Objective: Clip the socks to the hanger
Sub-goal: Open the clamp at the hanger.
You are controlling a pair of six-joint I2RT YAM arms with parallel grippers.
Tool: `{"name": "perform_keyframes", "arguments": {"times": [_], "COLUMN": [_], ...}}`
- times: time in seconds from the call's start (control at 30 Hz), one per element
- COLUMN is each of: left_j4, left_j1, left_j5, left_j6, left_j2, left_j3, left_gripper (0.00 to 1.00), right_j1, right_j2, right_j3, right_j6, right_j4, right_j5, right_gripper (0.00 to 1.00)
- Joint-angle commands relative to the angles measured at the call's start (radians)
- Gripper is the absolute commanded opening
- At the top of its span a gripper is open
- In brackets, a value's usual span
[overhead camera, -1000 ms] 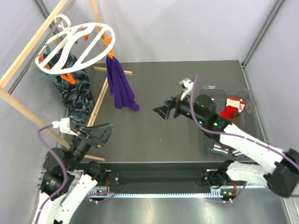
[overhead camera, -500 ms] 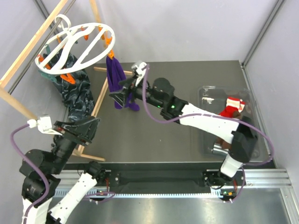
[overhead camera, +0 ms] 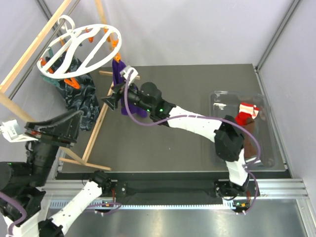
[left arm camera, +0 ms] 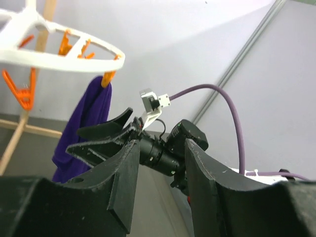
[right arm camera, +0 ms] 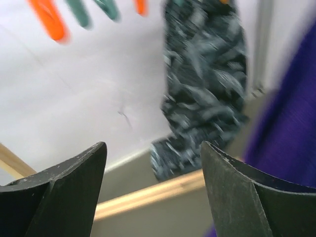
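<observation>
The dark table (overhead camera: pixel 168 148) stood between pale grey walls (overhead camera: pixel 197 29). The socks (overhead camera: pixel 245 113) lay in a clear tray (overhead camera: pixel 217 96) at right, and the hanger (overhead camera: pixel 79 47) hung far left. The left gripper (left arm camera: pixel 159 153) and the right gripper (overhead camera: pixel 107 101) gaped, empty.

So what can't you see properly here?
- Top view: the socks are too small to count.
- Top view: the right arm hides most of the purple socks.
- Right wrist view: the orange clips are blurred, cut by the top edge.
- Left wrist view: the left edge crops the hanger.
</observation>
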Motion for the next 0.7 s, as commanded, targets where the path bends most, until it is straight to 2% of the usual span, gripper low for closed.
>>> {"name": "perform_keyframes", "arguments": {"times": [0.0, 0.2, 0.4, 0.67], "left_j4": [0.000, -0.003, -0.015, -0.024], "left_j1": [0.005, 0.005, 0.005, 0.005], "left_j5": [-0.029, -0.058, -0.067, -0.060], "left_j6": [0.098, 0.161, 0.169, 0.173], "left_j2": [0.073, 0.114, 0.108, 0.119], "left_j3": [0.074, 0.135, 0.160, 0.171], "left_gripper": [0.47, 0.45, 0.44, 0.43], "right_j1": [0.033, 0.039, 0.045, 0.059], "right_j2": [0.057, 0.244, 0.322, 0.391], "right_j3": [0.186, 0.455, 0.535, 0.641], "right_j6": [0.009, 0.063, 0.098, 0.106], "right_j4": [0.158, 0.186, 0.244, 0.235], "right_j5": [-0.131, -0.220, -0.229, -0.255], "right_gripper": [0.76, 0.75, 0.70, 0.66]}}
